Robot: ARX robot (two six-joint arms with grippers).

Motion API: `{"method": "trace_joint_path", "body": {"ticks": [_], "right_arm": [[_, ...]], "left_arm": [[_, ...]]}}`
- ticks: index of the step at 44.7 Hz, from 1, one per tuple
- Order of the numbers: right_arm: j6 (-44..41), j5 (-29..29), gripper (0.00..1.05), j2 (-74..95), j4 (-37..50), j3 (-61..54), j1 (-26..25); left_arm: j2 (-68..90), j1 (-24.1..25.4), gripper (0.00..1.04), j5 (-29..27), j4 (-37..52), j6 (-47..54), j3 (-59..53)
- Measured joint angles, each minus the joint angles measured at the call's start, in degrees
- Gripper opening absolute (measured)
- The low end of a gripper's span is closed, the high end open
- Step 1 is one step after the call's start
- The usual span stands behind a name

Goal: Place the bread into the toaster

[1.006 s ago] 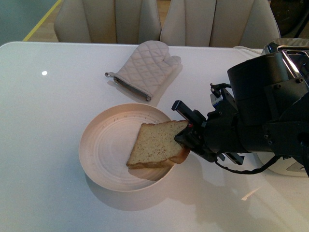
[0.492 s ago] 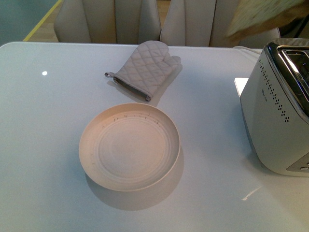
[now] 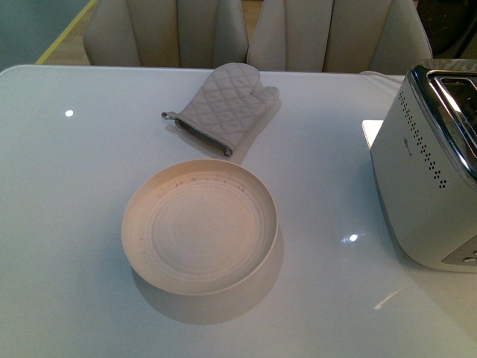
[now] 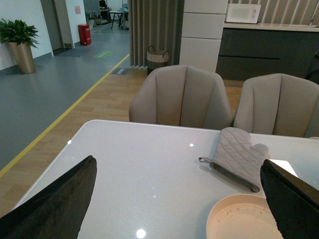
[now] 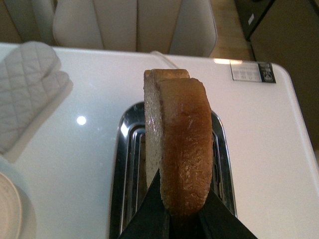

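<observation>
In the right wrist view my right gripper (image 5: 172,211) is shut on the bread (image 5: 177,144), two tan slices with brown crust held on edge. The bread hangs directly above the chrome slotted top of the toaster (image 5: 127,164). In the front view the white toaster (image 3: 421,179) stands at the table's right edge; neither the bread nor the right arm shows there. My left gripper (image 4: 179,204) is open and empty, its dark fingers (image 4: 55,209) spread wide above the table near the cream plate (image 4: 224,219).
The empty cream plate (image 3: 141,224) sits mid-table. A grey quilted oven mitt (image 3: 223,112) lies behind it, also in the right wrist view (image 5: 25,84). Beige chairs (image 3: 164,30) stand behind the table's far edge.
The right arm lifted the bread off the plate, carried it up and out of the front view, and now holds it over the toaster. The plate is left empty.
</observation>
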Motion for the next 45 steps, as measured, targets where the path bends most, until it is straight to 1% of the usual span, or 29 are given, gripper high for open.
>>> {"method": "trace_joint_path", "body": {"ticks": [7,15,20,23,26,30,33,35,38,45], "right_arm": [[-0.1,0.6,0.03,1.0,-2.2,-1.5,0.1],[2.4,1.1,0.03,3.2,-7.1,-2.2,0.7],[3.5,1.7,0.03,6.9,-9.4,-1.2,0.5],[3.5,1.0,0.04,9.1,-9.8,0.2,0.5],[3.6,0.8,0.16,10.6,-9.4,0.4,0.5],[3.8,0.4,0.26,11.8,-8.8,0.3,0.5],[3.7,1.4,0.37,12.4,-7.3,-0.4,0.5],[3.7,1.9,0.46,12.3,-5.7,-1.1,0.5],[3.2,3.3,0.60,9.9,-2.9,-2.3,0.3],[3.3,2.0,0.89,-2.9,1.7,-6.7,-0.5]], "left_arm": [[0.0,0.0,0.98,0.0,0.0,0.0,0.0],[0.0,0.0,0.98,0.0,0.0,0.0,0.0],[0.0,0.0,0.98,0.0,0.0,0.0,0.0],[0.0,0.0,0.98,0.0,0.0,0.0,0.0],[0.0,0.0,0.98,0.0,0.0,0.0,0.0],[0.0,0.0,0.98,0.0,0.0,0.0,0.0],[0.0,0.0,0.98,0.0,0.0,0.0,0.0],[0.0,0.0,0.98,0.0,0.0,0.0,0.0],[0.0,0.0,0.98,0.0,0.0,0.0,0.0],[0.0,0.0,0.98,0.0,0.0,0.0,0.0]]}}
